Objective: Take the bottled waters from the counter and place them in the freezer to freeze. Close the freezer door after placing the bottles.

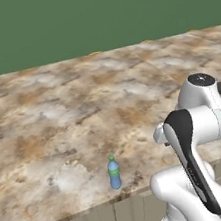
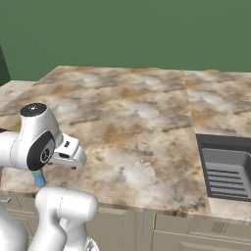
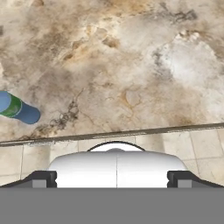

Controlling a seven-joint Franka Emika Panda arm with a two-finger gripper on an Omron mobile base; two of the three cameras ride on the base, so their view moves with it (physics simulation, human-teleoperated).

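One blue-tinted bottle [image 1: 114,173] with a green cap was seen upright near the front edge of the marbled counter [image 1: 72,113], well left of the arm. The gripper [image 3: 112,178] was held above the counter edge, jaws spread wide and empty. A sink [image 2: 226,169] was set into the counter at right.

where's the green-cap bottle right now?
The green-cap bottle stands upright near the counter's front edge, left of the arm in the left base view; the hand view shows it at far left.
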